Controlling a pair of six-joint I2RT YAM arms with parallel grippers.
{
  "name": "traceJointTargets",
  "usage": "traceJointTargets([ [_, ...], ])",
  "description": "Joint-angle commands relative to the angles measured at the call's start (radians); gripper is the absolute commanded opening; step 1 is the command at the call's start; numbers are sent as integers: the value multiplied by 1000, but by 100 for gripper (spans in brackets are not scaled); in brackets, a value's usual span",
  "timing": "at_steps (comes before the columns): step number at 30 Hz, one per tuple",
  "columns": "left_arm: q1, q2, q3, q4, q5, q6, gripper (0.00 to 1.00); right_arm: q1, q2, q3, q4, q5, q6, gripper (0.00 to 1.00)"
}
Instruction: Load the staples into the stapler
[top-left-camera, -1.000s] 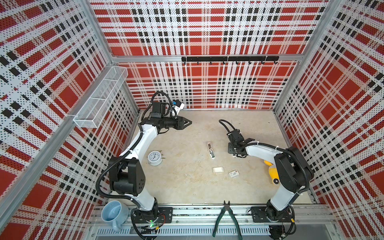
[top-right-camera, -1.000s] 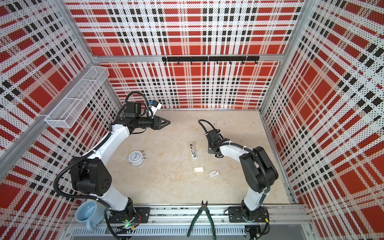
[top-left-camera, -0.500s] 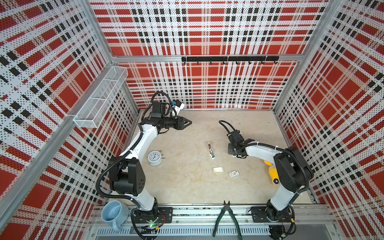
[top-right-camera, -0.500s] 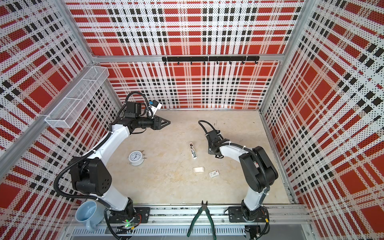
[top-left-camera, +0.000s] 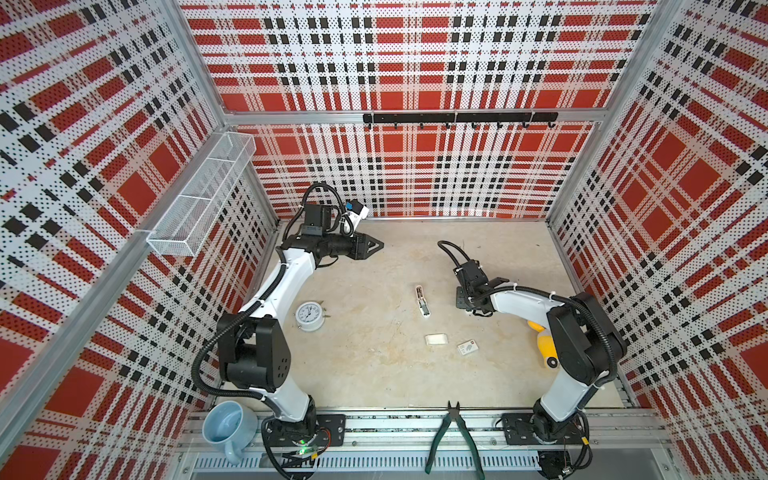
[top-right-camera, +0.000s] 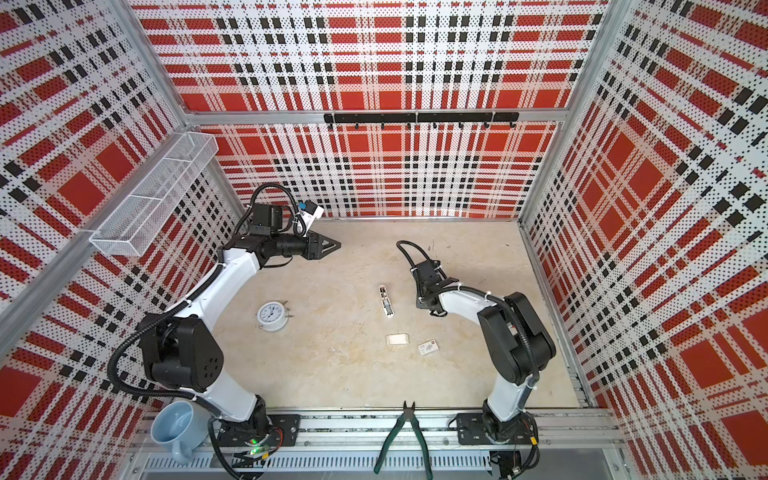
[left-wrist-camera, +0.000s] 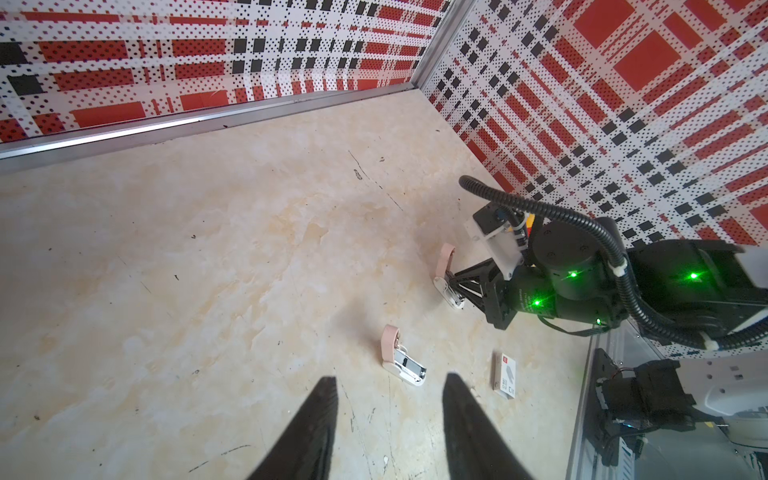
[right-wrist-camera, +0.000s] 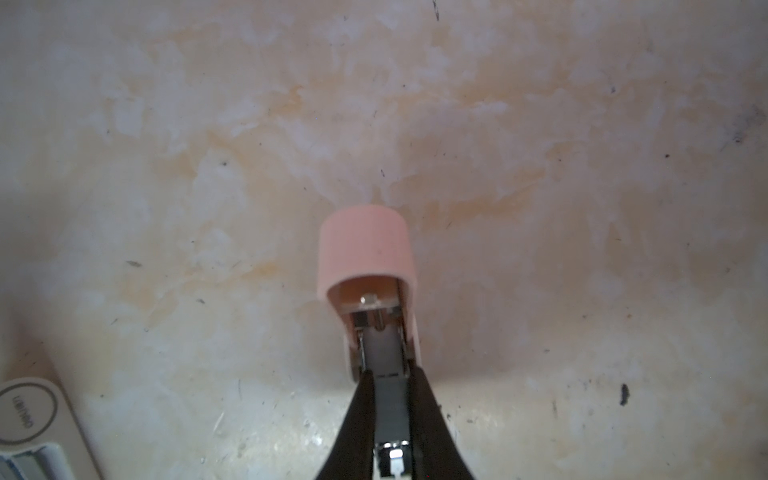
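Observation:
A pink-and-white stapler (top-left-camera: 422, 300) stands mid-table with its cover raised, also seen in the left wrist view as the stapler (left-wrist-camera: 401, 361). A second pink stapler (right-wrist-camera: 368, 249) stands with its cover raised. My right gripper (right-wrist-camera: 388, 376) is shut on its metal magazine, low over the table; the left wrist view shows this right gripper (left-wrist-camera: 451, 286) too. The pale block of staples (top-left-camera: 436, 338) lies nearer the front, beside a white sleeve (top-left-camera: 467, 347) with a red mark. My left gripper (top-left-camera: 376, 246) hangs open and empty at the back left, far from both.
An alarm clock (top-left-camera: 309, 316) stands left of centre. Green-handled pliers (top-left-camera: 453, 440) and a blue mug (top-left-camera: 228, 426) rest on the front rail. A yellow object (top-left-camera: 544, 353) lies behind the right arm. A white object (right-wrist-camera: 29, 411) with a round mark shows at the right wrist view's edge.

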Motion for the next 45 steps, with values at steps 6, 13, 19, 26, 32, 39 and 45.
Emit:
traceJointTargets([
  [6, -7, 9, 21, -8, -2, 4, 45, -2, 25, -19, 32, -5, -2, 16],
  [13, -8, 10, 21, -8, -2, 4, 45, -1, 25, -24, 34, -11, -1, 17],
  [19, -10, 9, 24, -8, -2, 4, 45, -1, 17, -26, 34, -9, -2, 18],
  [26, -12, 5, 21, -8, -4, 4, 45, -2, 16, -32, 36, -9, 0, 18],
  [32, -11, 4, 21, -8, -3, 4, 45, -1, 12, -33, 36, -9, 1, 20],
  [39, -13, 5, 21, -6, -4, 4, 45, -2, -4, -34, 29, -4, -1, 23],
  [45, -13, 5, 25, -7, -4, 4, 45, -2, -29, -32, 22, 3, -3, 25],
])
